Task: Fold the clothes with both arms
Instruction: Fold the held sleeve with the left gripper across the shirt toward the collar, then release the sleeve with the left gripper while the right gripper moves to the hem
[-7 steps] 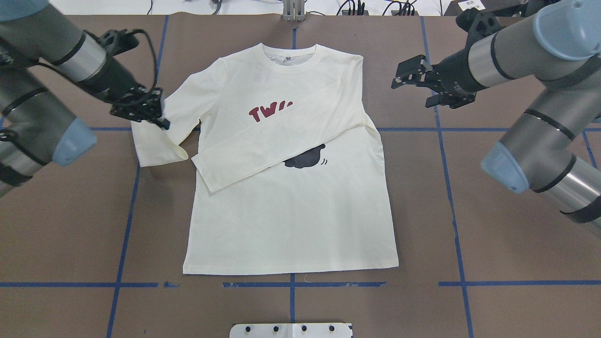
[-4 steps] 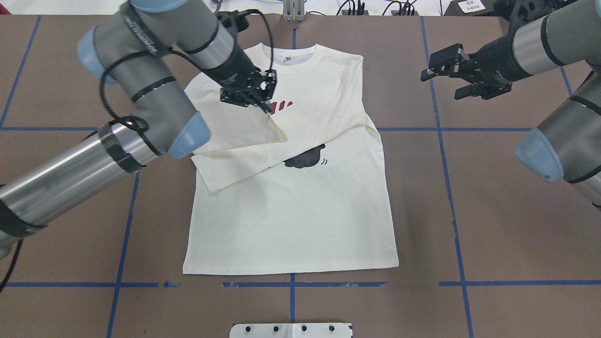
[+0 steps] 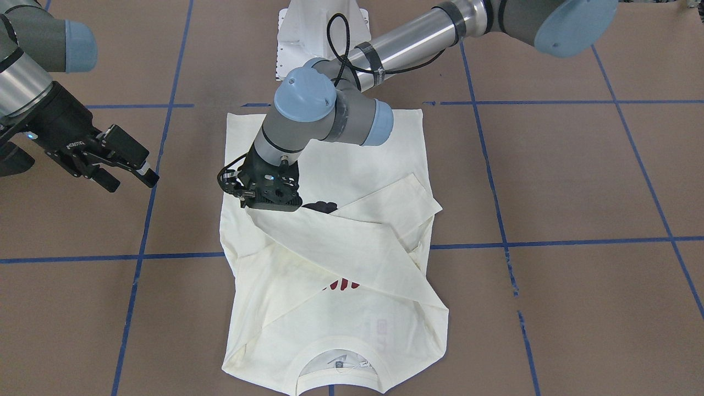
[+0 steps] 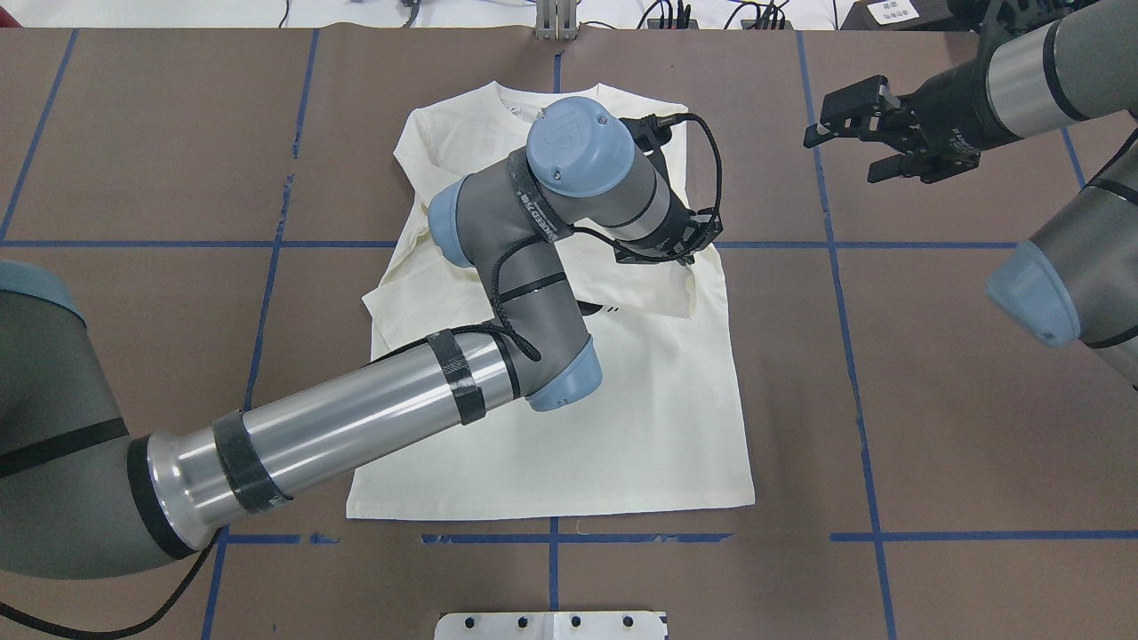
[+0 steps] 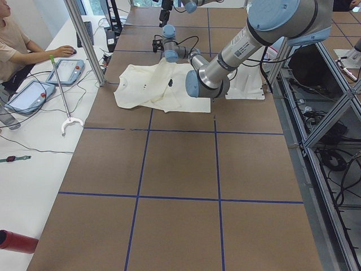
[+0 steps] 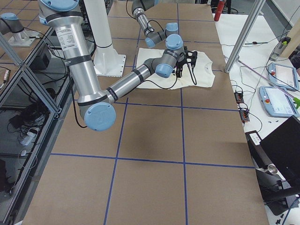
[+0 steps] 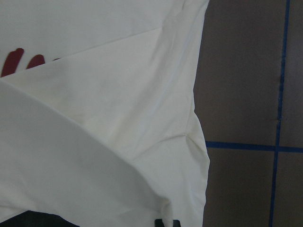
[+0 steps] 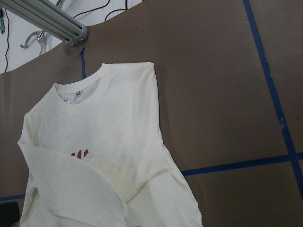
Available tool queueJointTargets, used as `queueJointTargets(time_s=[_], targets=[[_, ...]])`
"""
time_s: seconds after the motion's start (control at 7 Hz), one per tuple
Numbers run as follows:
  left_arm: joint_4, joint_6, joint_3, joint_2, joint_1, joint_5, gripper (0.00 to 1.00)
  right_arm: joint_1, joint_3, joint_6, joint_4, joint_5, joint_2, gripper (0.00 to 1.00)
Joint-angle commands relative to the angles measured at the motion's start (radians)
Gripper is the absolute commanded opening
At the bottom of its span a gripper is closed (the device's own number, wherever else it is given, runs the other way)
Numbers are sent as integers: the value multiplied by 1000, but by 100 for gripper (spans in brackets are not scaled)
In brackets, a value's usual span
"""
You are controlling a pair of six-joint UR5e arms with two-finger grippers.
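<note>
- T-shirt point(image 4: 587, 436) lies flat on the brown tabletop point(image 4: 933, 400), collar at the far edge, both sleeves crossed over the chest.
- Left hand point(image 3: 268, 199) is low over the shirt's edge on the right arm's side, pinching a sleeve end.
- Right hand point(image 4: 843, 153) is off the cloth, fingers spread.

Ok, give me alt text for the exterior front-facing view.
The left gripper pinches one sleeve of a cream T-shirt on a brown table, the sleeve stretched diagonally across its front. The right gripper hovers open off to the side.
</note>
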Motion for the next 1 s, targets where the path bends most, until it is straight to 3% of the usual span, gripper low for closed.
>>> queueJointTargets(time_s=[0.0, 0.14, 0.29, 0.57, 0.71, 0.86], targets=[[-34, -47, 23, -20, 22, 36, 36, -1, -2, 9, 1, -5, -1, 100], [-42, -108, 8, -11, 21, 33, 68, -13, -5, 12, 1, -29, 1, 100], [14, -122, -160, 96, -9, 24, 71, -54, -5, 14, -2, -109, -2, 100], [52, -19, -375, 337, -152, -139, 70, -181, 20, 174, -1, -181, -37, 100], [52, 49, -464, 446, -183, -148, 70, -317, 59, 263, -3, -303, -63, 100], [52, 77, -547, 529, -201, -149, 70, -502, 89, 326, -47, -506, -80, 99]])
